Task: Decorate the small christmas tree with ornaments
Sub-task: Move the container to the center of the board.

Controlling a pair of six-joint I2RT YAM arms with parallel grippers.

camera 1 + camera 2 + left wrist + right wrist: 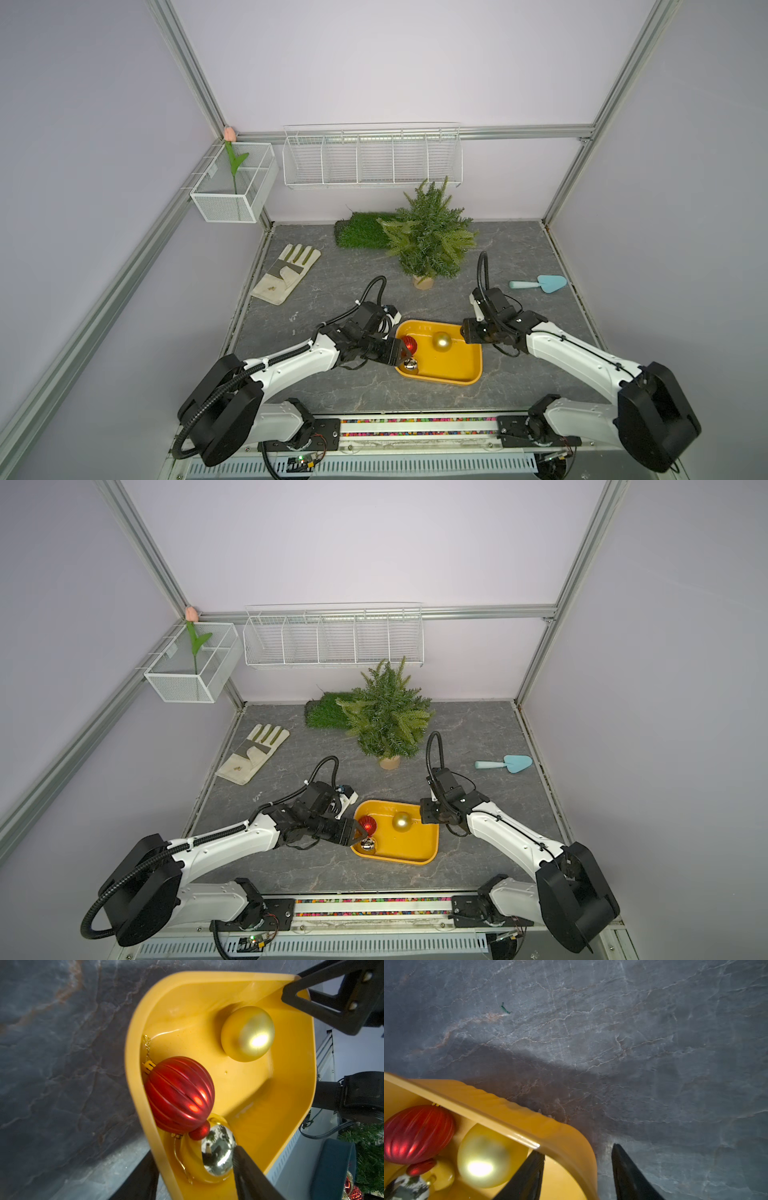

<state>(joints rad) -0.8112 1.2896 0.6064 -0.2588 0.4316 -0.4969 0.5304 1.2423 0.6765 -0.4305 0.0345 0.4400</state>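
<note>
The small christmas tree stands bare at the back of the table. In front of it, a yellow tray holds three ornaments: ribbed red, gold and smaller silver. My left gripper straddles the tray's left wall, one finger against the outside, the other pressing the silver ornament inside. My right gripper straddles the tray's right rim, with gaps showing beside the wall.
A work glove lies at the left, a blue trowel at the right. A roll of artificial grass sits behind the tree. A wire shelf and a mesh box with a tulip hang on the walls.
</note>
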